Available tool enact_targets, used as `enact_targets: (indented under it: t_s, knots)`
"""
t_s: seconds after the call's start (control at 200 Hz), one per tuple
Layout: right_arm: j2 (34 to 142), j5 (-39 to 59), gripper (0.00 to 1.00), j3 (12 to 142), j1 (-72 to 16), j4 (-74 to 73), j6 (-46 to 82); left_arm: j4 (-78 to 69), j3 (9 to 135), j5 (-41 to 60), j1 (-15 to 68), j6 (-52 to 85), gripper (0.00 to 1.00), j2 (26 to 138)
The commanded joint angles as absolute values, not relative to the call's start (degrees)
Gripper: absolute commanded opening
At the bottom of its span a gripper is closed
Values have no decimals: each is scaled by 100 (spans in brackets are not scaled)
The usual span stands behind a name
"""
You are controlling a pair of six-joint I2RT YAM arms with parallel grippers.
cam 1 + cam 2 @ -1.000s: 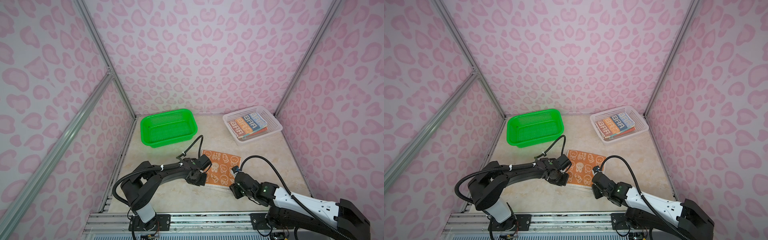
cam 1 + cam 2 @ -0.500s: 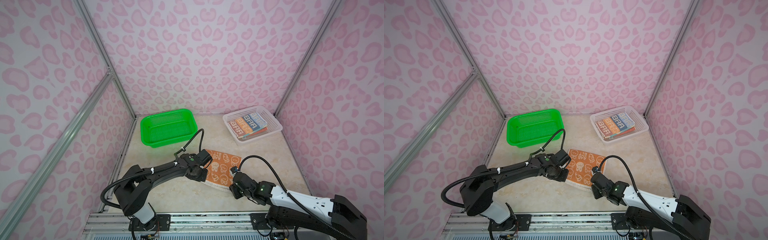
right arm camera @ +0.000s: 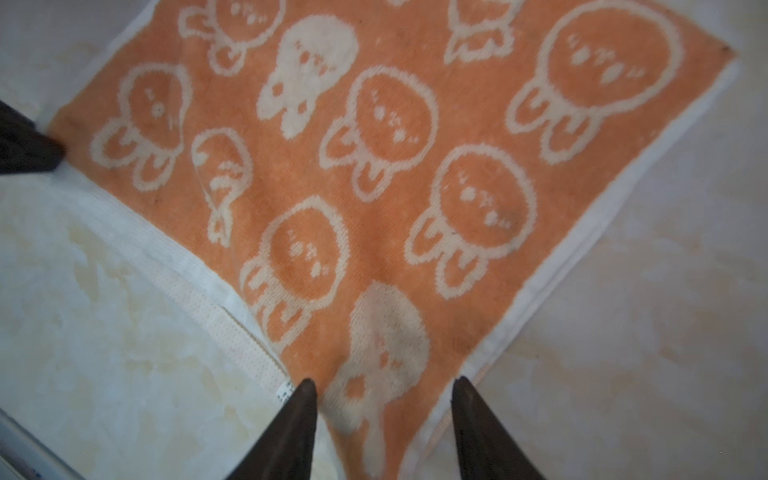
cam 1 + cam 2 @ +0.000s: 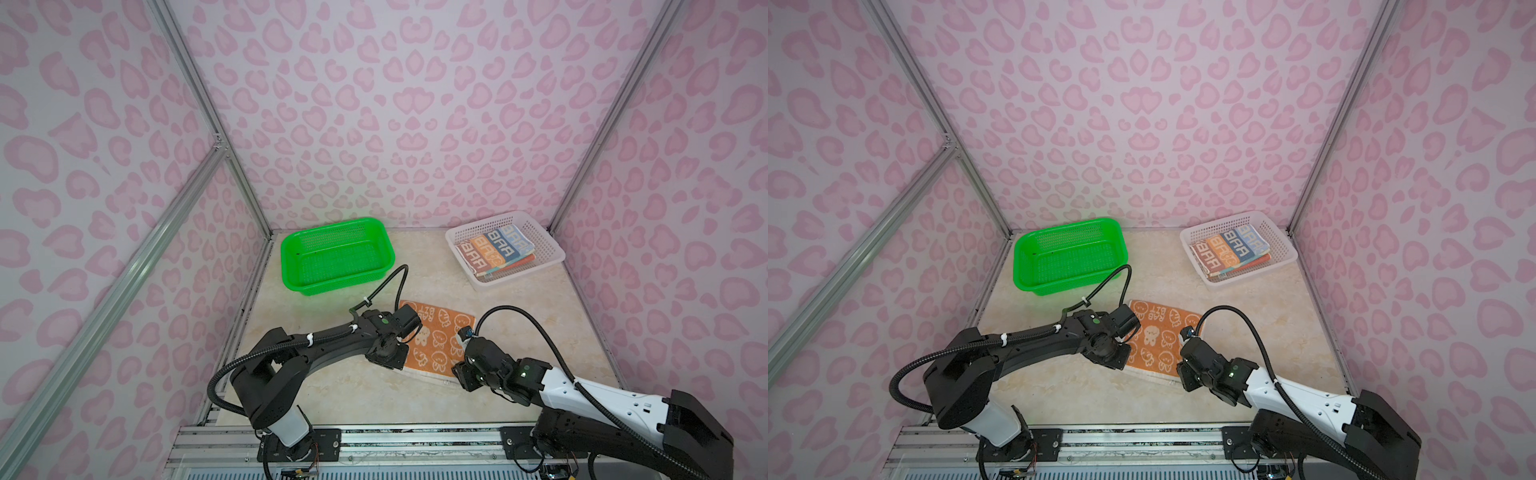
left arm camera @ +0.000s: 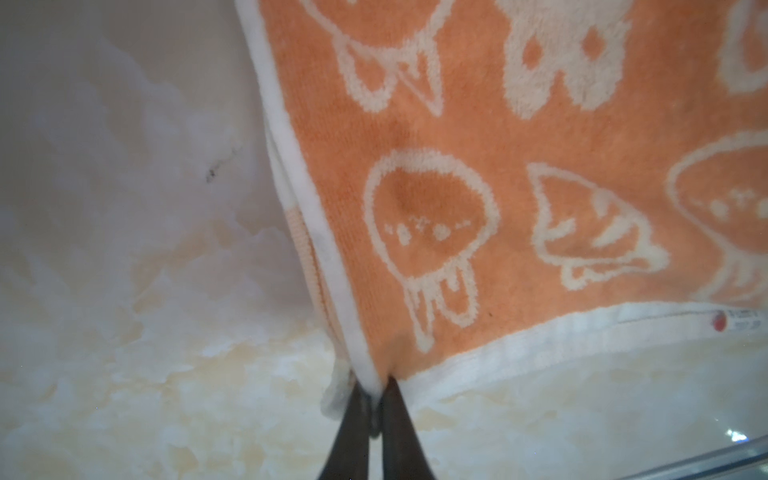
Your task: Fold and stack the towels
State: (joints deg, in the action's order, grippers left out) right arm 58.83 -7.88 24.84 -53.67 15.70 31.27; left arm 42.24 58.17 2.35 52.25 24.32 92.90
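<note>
Pink blotch-patterned walls [image 4: 395,104] enclose a cream marbled tabletop [image 4: 332,390] carrying two baskets and two arms: one green basket [image 4: 291,249] sits by the back wall, and to its right one white basket [image 4: 517,275] holds a small stack topped by one striped towel [image 4: 494,249] lettered BAA. One orange towel [image 4: 438,336] with white cartoon faces lies flat in front of the green basket. One white-hemmed corner is pinched between the nearly closed fingers of the left gripper [image 5: 374,388], while the right gripper [image 3: 382,386] straddles another corner with jaws spread, not clamping.
</note>
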Motion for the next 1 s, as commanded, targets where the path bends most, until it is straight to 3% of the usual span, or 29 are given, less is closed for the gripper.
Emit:
enact_targets:
  t_s: [0.0,0.105,0.305,0.33,0.75,0.995]
  knots:
    - [5851,-956,55,2566,-5080,1345,3084,4283,5751,67,5221,2389,41,9258]
    - [5981,-1025,56,2782,-4679,1370,2900,4414,5774,-22,5221,2239,60,9013]
    - [6513,-1096,56,3034,-3809,1092,2632,4421,6018,-354,4831,1815,86,8559]
    - [6586,-1066,56,3040,-3711,1015,2603,4375,6086,-335,4740,1762,99,8552]
    - [8103,-678,52,3471,-2781,-152,2654,2844,7305,-144,3741,1289,100,9986]
    - [8789,-645,49,3693,-2698,-345,2677,2572,7869,-230,3622,1151,92,10877]
